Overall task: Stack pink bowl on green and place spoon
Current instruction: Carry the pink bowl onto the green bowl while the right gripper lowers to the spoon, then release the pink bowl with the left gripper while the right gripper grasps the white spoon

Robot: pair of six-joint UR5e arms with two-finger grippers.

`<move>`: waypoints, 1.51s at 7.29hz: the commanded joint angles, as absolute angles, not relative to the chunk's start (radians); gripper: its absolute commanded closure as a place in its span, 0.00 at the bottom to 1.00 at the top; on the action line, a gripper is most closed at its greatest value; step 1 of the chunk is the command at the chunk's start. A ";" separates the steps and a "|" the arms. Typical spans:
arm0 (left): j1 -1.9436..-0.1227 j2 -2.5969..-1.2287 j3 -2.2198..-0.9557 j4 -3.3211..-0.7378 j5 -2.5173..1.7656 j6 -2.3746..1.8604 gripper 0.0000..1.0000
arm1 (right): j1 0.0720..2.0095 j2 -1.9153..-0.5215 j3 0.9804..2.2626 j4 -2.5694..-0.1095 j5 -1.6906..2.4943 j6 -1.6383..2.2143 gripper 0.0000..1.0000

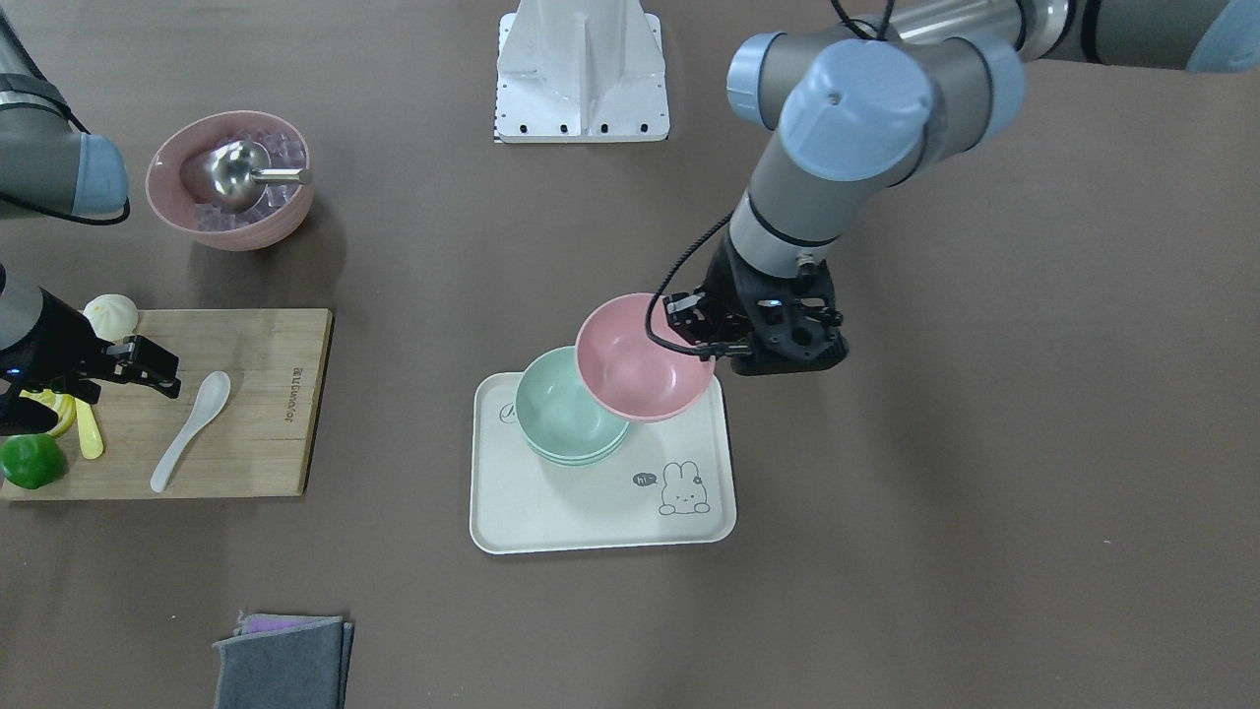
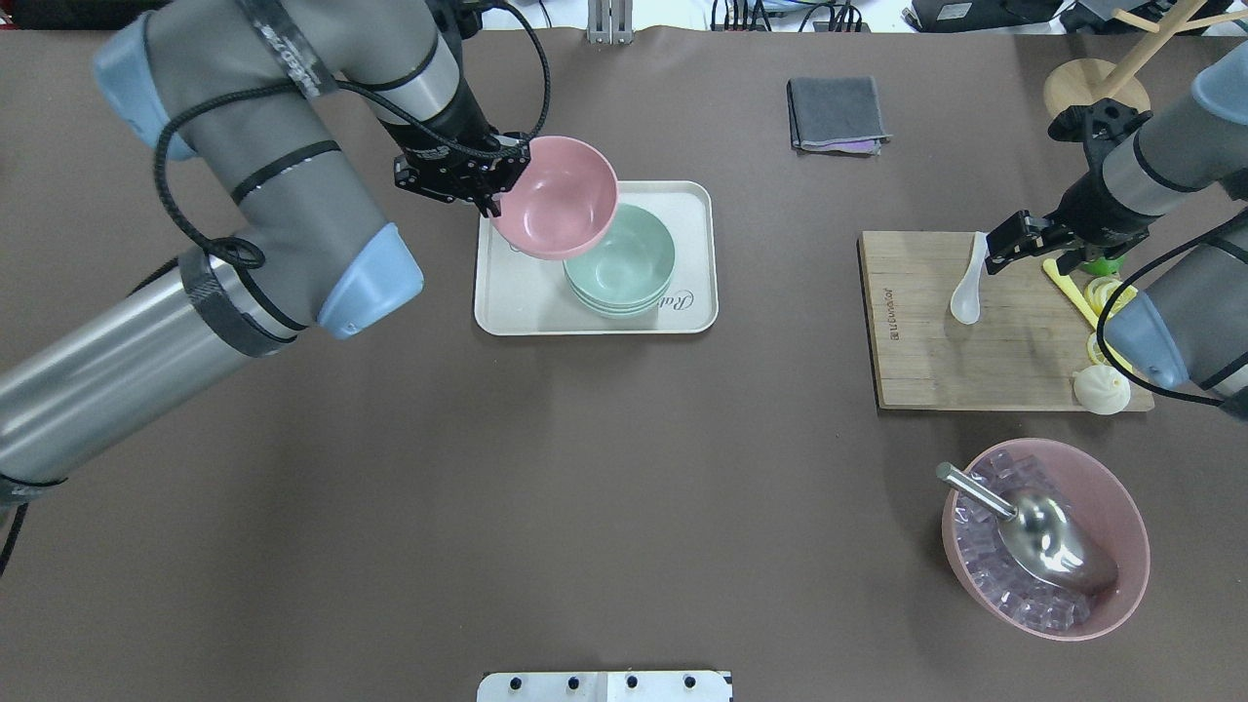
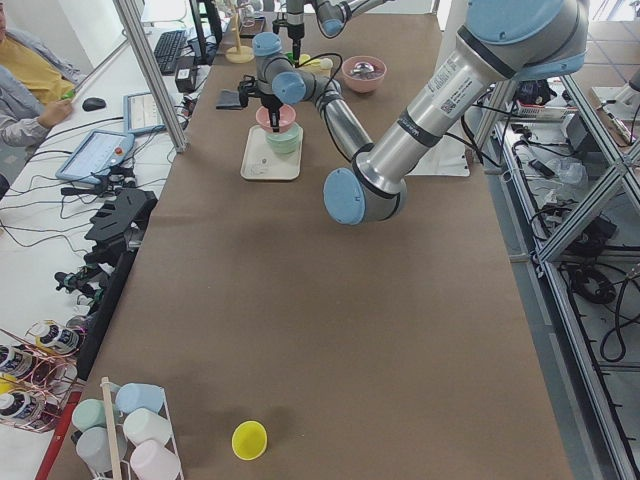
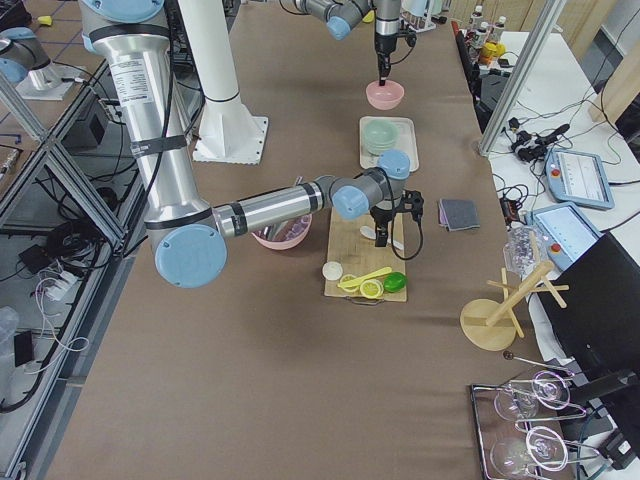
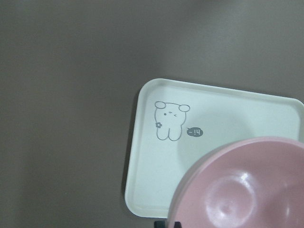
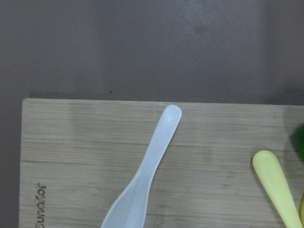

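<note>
My left gripper point(image 1: 701, 340) is shut on the rim of the small pink bowl point(image 1: 640, 369). It holds the bowl tilted in the air over the back of the cream tray point(image 1: 591, 512), overlapping the edge of the green bowl point(image 1: 561, 409). The green bowl point(image 2: 629, 258) sits on the tray point(image 2: 507, 302). The left wrist view shows the pink bowl point(image 5: 242, 190) above the tray point(image 5: 223, 109). The white spoon point(image 1: 192, 428) lies on the wooden cutting board point(image 1: 256, 394). My right gripper point(image 1: 148, 366) hovers open by the spoon's handle end point(image 2: 968, 283); the spoon also shows in the right wrist view point(image 6: 142, 180).
A large pink bowl point(image 2: 1043, 536) with ice cubes and a metal scoop stands near the board. A bun point(image 2: 1102, 388), a yellow spoon point(image 6: 275, 185) and a green item point(image 1: 30, 461) lie at the board's outer end. A grey cloth point(image 2: 837, 112) lies at the far side.
</note>
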State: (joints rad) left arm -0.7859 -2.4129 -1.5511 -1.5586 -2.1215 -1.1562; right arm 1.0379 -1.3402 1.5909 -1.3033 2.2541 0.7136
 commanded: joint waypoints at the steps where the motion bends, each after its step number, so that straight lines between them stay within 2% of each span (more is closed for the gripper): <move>1: -0.709 -2.456 -1.471 -1.642 -2.030 -1.196 1.00 | 1.031 -1.325 1.562 -1.304 2.255 0.719 0.08; 4: -0.706 -2.465 -1.445 -1.663 -2.029 -1.192 1.00 | 1.023 -1.286 1.514 -1.304 2.255 0.789 0.08; 8: -0.706 -2.467 -1.408 -1.727 -2.028 -1.192 1.00 | 1.002 -1.224 1.436 -1.302 2.256 0.876 0.13; 11: -0.706 -2.467 -1.405 -1.736 -2.028 -1.193 1.00 | 0.997 -1.212 1.382 -1.258 2.255 0.899 0.26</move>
State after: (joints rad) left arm -0.7057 -2.4662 -1.4061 -1.7324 -2.0280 -1.1928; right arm 0.9992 -1.2167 1.4094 -1.2924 2.2551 0.8841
